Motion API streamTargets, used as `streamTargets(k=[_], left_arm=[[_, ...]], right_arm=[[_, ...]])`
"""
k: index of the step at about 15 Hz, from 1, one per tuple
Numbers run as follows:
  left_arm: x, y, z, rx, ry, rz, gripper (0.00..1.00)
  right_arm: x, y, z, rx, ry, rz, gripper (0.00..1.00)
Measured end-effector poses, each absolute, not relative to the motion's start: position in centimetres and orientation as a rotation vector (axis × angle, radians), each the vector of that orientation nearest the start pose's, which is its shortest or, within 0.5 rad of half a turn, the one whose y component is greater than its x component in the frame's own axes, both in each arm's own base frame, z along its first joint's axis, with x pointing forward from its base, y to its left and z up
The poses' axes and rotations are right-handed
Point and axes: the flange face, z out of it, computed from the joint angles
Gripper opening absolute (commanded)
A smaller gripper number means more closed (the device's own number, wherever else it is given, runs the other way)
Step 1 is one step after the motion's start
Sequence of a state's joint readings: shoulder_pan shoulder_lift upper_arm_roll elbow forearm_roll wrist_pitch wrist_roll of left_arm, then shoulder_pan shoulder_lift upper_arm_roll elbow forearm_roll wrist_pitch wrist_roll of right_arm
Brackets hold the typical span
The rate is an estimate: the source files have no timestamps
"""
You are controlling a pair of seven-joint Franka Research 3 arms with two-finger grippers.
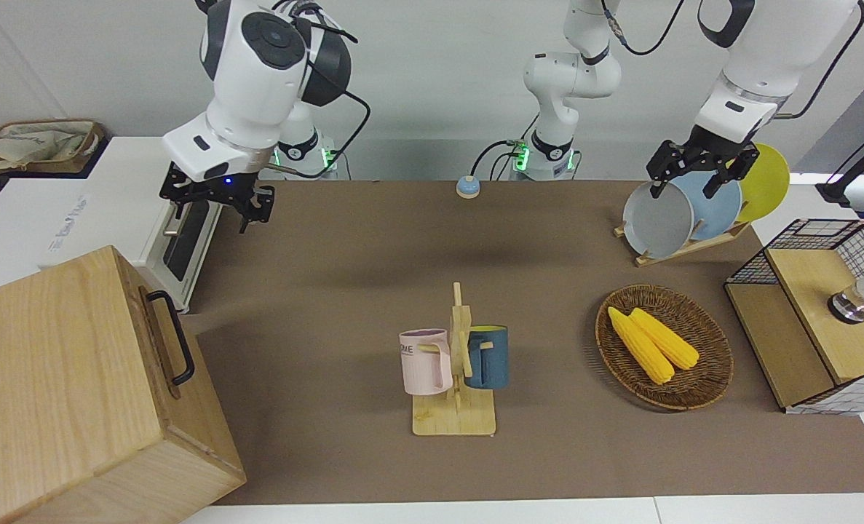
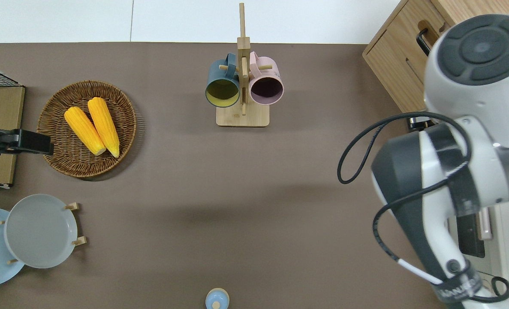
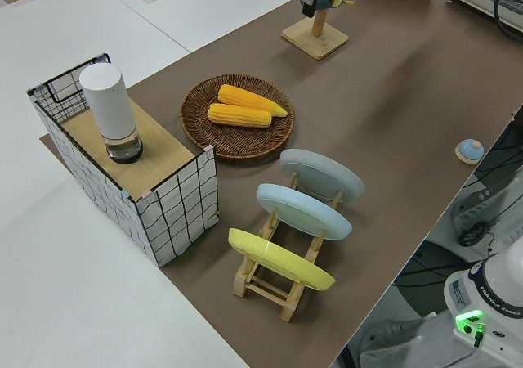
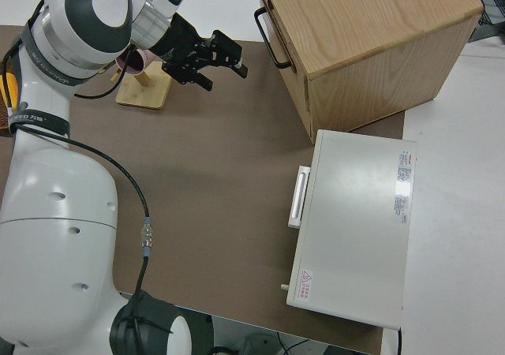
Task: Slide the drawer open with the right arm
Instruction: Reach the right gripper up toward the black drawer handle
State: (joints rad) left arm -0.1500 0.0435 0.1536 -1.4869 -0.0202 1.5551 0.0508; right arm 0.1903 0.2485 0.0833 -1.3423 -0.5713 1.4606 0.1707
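Note:
The drawer (image 1: 156,336) sits shut, flush in the front of the light-wood cabinet (image 1: 60,393) at the right arm's end of the table. Its black bar handle (image 1: 172,337) also shows in the right side view (image 4: 271,35), and partly in the overhead view (image 2: 421,36). My right gripper (image 1: 217,205) is open and empty, with a blue light on its wrist. It hangs in the air over the brown mat off the toaster oven's door, apart from the handle, and shows in the right side view (image 4: 217,59). In the overhead view the arm hides it. My left arm is parked, its gripper (image 1: 694,175) open.
A white toaster oven (image 1: 184,240) stands beside the cabinet, nearer to the robots. A mug rack (image 1: 455,364) with two mugs stands mid-table. A basket of corn (image 1: 663,347), a plate rack (image 1: 683,211) and a mesh box (image 1: 817,320) stand toward the left arm's end.

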Motion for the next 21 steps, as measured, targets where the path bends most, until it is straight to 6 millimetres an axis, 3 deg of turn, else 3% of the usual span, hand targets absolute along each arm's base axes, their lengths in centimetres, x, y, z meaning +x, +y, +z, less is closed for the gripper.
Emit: streamTargets(k=[4,8,21], left_arm=[[56.7,-0.2,63.9,-3.153,0.076,-0.04,1.0],[56.7,-0.2,63.9,-3.153,0.076,-0.04,1.0],[56.7,-0.2,63.9,-3.153,0.076,-0.04,1.0]], right_arm=[[61.9,13.7,56.5,2.392,0.121,0.03,0.985],[62.6,15.9,52.7,2.224,0.167,0.048,0.985],[67.6,15.3,45.8,1.838,0.314,0.149,0.985]])
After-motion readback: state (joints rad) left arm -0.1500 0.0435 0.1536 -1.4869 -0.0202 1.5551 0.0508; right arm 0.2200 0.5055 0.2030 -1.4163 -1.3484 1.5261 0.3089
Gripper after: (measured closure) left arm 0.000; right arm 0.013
